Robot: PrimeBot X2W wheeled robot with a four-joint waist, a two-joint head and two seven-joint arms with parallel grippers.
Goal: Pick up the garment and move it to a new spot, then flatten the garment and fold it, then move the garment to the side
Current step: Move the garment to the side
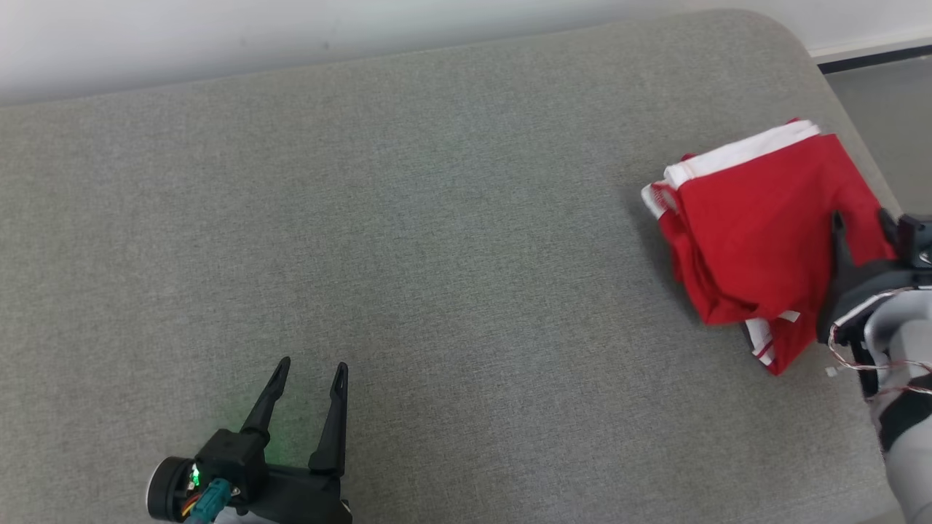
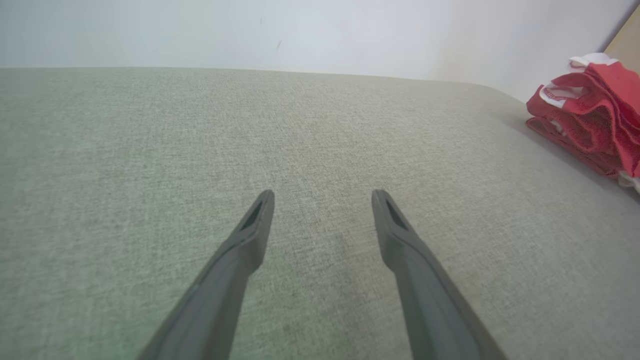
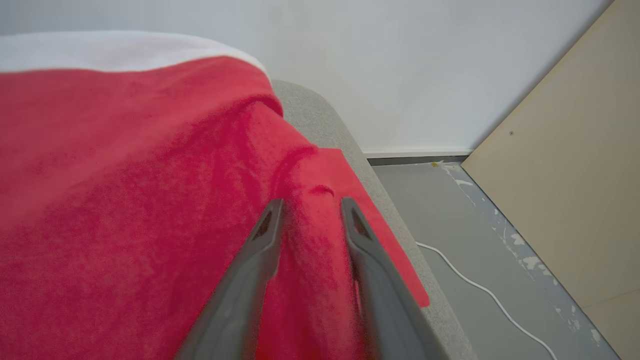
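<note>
The garment [image 1: 750, 233] is red with white trim and lies folded in a thick bundle at the far right of the grey cushion [image 1: 437, 218], close to its right edge. My right gripper [image 1: 861, 218] is at the bundle's right side. In the right wrist view its fingers stand apart, open, with a raised ridge of the garment [image 3: 125, 175] between the right gripper [image 3: 310, 201] tips. My left gripper [image 1: 312, 364] hovers open and holds nothing over bare cushion at the lower left, far from the cloth. The left gripper [image 2: 322, 192] sees the garment [image 2: 590, 120] at its far right.
The cushion's rounded right edge [image 3: 350, 150] drops to a grey floor [image 3: 450, 225] with a white cable [image 3: 480, 287]. A beige panel [image 3: 565, 175] stands beyond it. A white wall [image 1: 291, 29] backs the cushion. Wide bare fabric lies between the two grippers.
</note>
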